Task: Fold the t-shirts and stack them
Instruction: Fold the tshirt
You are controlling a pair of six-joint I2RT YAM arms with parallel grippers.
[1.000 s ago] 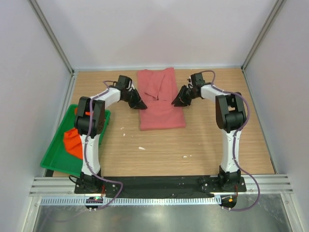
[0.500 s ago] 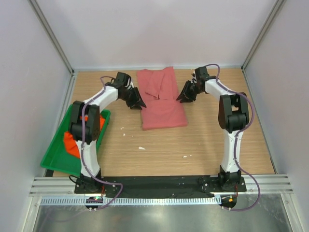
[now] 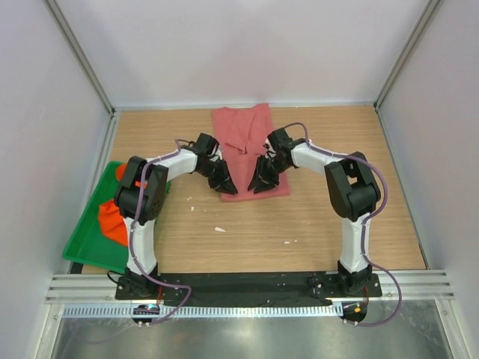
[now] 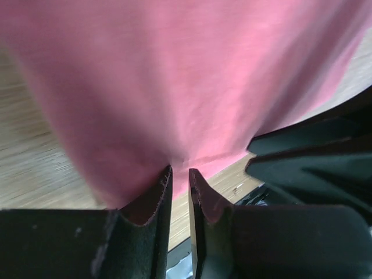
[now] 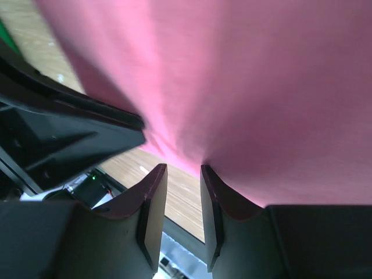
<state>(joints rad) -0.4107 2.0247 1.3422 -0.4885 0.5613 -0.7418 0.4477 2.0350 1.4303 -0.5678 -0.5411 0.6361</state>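
My left gripper (image 4: 180, 172) and right gripper (image 5: 183, 168) stand narrowly parted at the near hem of the pink t-shirt (image 3: 251, 142), which lies far-centre on the table (image 3: 322, 224); cloth puckers at their tips, but I cannot tell whether either bites. If one side catches and the other slips, I judge the fold will skew. A second ago they flanked the shirt's sides, well apart; now they sit close together.
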